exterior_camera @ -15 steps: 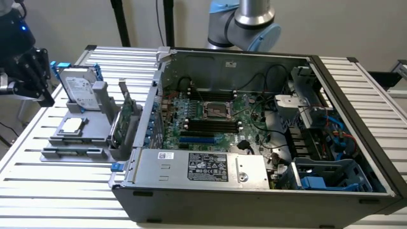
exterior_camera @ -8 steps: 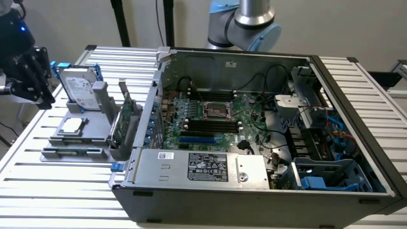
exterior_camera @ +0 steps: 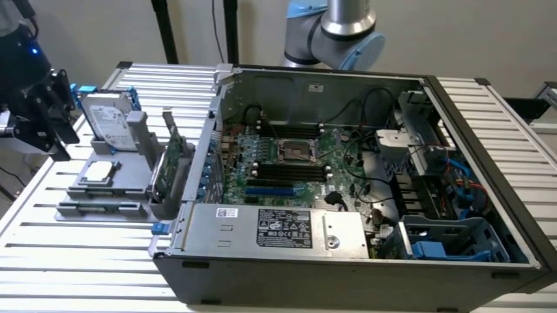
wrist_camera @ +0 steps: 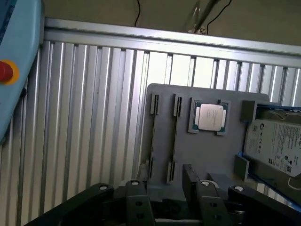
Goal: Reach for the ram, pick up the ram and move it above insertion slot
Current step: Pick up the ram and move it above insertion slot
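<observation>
Grey holder (exterior_camera: 122, 186) on bench (exterior_camera: 87, 241), beside computer case (exterior_camera: 348, 280), apparently carries the ram (exterior_camera: 100, 207) edge-up in its front slot, ungrasped; jaws apart, empty, nearby; reach unfinished, 2 steps left.
</observation>
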You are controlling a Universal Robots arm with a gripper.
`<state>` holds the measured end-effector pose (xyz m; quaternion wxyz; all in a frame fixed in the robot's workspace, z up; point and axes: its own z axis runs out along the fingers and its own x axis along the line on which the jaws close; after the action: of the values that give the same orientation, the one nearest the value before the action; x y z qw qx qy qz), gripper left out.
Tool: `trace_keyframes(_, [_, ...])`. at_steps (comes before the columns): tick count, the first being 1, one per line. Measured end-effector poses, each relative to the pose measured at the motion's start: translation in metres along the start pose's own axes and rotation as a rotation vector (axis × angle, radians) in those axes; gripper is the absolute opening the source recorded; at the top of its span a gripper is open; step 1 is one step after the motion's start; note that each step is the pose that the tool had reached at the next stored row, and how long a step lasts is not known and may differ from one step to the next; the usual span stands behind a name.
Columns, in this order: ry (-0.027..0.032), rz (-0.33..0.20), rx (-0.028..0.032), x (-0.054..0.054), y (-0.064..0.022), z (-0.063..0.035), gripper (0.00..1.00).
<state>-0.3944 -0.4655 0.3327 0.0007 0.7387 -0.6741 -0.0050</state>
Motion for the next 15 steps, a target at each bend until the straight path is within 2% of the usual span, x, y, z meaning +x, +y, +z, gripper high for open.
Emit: trace_keyframes(15, [-0.0022, 0.028, 0.0003, 0.016, 0.0009, 0.0272, 0.42])
